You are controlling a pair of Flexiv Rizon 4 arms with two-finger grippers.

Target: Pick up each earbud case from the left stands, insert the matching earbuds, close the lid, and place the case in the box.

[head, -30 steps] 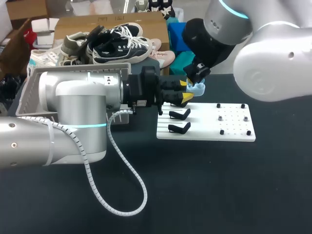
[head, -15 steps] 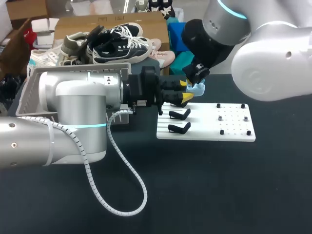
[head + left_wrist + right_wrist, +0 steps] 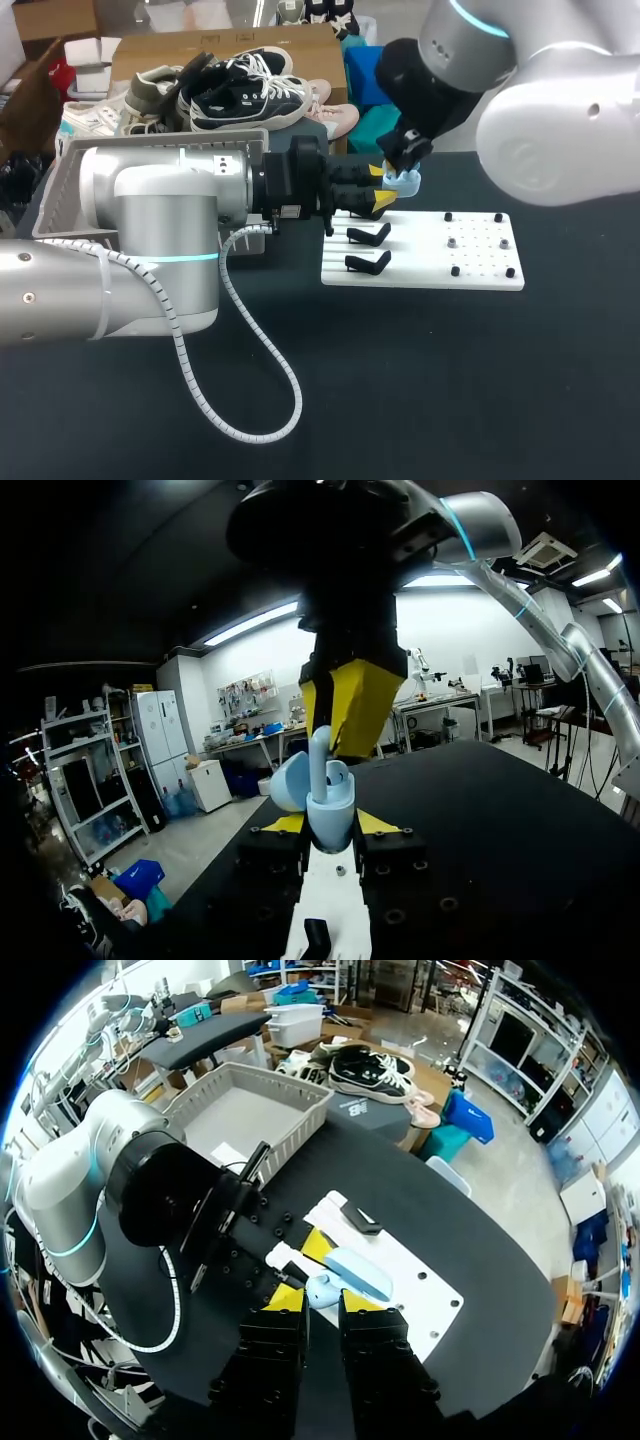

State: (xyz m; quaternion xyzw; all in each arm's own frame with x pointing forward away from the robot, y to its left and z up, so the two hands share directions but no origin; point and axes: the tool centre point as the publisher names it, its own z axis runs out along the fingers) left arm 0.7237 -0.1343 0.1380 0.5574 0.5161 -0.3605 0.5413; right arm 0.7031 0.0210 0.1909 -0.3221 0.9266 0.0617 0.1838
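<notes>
Worktop: the black worktop [image 3: 450, 380] fills the lower half of the head view.
Hose: a white ribbed hose [image 3: 262, 345] hangs from my left arm and loops across the lower middle of the head view.
Left arm: it comes in from the left edge and lies across the middle left of the head view.
White board: the white board [image 3: 425, 262] lies flat, right of centre in the head view. Two black stands [image 3: 368, 235] sit one below the other at its left end, and small black pegs [image 3: 455, 270] stand at its right end.
Left gripper: my left gripper [image 3: 381, 186] is at the board's upper left corner. Its yellow tips are narrowed onto the earbud case from both sides.
Earbud case: the light blue earbud case [image 3: 331, 808] is at centre frame in the left wrist view, upright between my left tips. Its lid is tipped open to the left.
Earbud: a pale earbud [image 3: 318, 755] stands stem-up in the open case.
Right gripper: my right gripper [image 3: 340, 730] comes down from the top of the left wrist view. Its fingers are narrow and pinch the earbud's stem just above the case.
Grey box: the grey box [image 3: 300, 1132] is in the upper left of the right wrist view, beyond my left arm.
</notes>
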